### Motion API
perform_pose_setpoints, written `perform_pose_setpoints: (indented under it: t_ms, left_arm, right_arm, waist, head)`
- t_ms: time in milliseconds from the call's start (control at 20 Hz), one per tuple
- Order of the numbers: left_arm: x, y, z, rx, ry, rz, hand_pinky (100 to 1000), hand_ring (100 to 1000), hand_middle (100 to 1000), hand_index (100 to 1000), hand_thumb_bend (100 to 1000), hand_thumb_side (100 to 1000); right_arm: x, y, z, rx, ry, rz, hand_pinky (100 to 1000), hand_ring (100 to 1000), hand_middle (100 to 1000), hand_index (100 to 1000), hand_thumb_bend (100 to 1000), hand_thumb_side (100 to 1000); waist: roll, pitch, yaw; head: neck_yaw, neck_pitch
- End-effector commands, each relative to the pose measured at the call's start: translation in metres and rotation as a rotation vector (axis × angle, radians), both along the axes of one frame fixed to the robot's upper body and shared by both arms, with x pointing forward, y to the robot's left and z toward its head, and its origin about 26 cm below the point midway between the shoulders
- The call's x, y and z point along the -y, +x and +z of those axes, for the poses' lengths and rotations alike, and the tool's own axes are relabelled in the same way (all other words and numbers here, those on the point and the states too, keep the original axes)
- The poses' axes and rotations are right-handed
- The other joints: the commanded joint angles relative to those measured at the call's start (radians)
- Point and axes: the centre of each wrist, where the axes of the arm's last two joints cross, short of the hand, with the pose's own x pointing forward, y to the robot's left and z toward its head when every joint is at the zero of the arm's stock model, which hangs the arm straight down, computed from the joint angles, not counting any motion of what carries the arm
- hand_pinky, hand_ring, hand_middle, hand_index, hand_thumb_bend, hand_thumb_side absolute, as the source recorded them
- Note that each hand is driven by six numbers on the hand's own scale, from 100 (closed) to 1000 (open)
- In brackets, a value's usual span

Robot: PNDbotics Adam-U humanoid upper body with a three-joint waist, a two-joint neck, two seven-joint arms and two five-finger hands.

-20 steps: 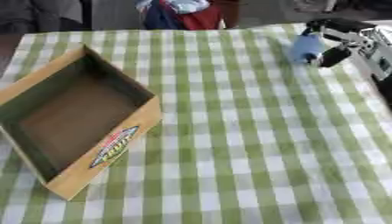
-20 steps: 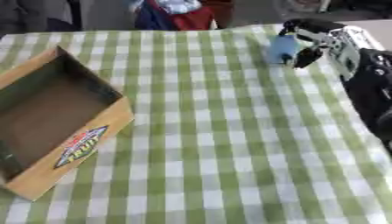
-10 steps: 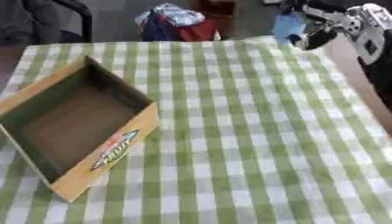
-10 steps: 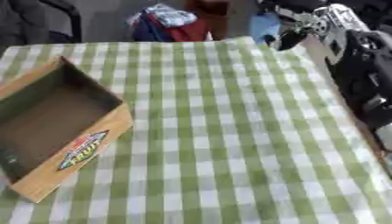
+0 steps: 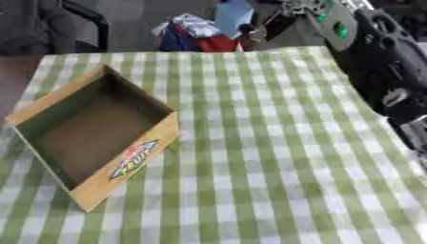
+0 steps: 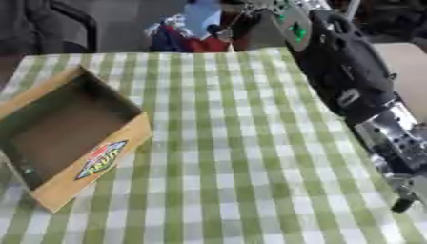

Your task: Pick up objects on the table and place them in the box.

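Green-and-white checked tablecloth (image 5: pixel 275 157), covering the table. Cardboard box (image 5: pixel 93 138), open-topped, printed logo on its near wall, lying left, nothing visible inside. Right arm (image 6: pixel 350 81), black, crossing the right side and hiding the cloth's far right edge. Right hand (image 5: pixel 288 16), top edge, fingers curled round a light blue object (image 5: pixel 233 14) raised above the table's far edge. Red-and-blue bundle (image 5: pixel 193 35) behind.

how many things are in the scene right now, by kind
Cardboard box: 1, open and empty on the checked tablecloth
Light blue object: 1, held up by the right robot hand past the table's far edge
Robot hands in view: 1
Colourful pile behind the table: 1
Total: 4
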Motion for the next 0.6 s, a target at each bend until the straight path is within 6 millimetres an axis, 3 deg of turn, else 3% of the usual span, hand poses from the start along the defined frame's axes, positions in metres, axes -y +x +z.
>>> perform_pose_setpoints:
  t_ms: [50, 600]
  left_arm:
    - [0.003, -0.003, 0.008, 0.029, 0.002, -0.021, 671, 559, 607, 786, 100, 654]
    - [0.007, -0.002, 0.009, 0.032, -0.006, -0.035, 670, 558, 607, 785, 100, 652]
  right_arm:
    - [-0.025, 0.001, 0.008, -0.006, -0.025, 0.062, 875, 952, 991, 522, 111, 120]
    - [-0.084, 0.011, -0.024, -0.119, -0.099, 0.191, 875, 953, 987, 530, 100, 155]
  waist:
    - [0.004, -0.02, 0.007]
    - [0.0, -0.018, 0.03]
  head:
    - [-0.012, 0.007]
    - [-0.025, 0.018]
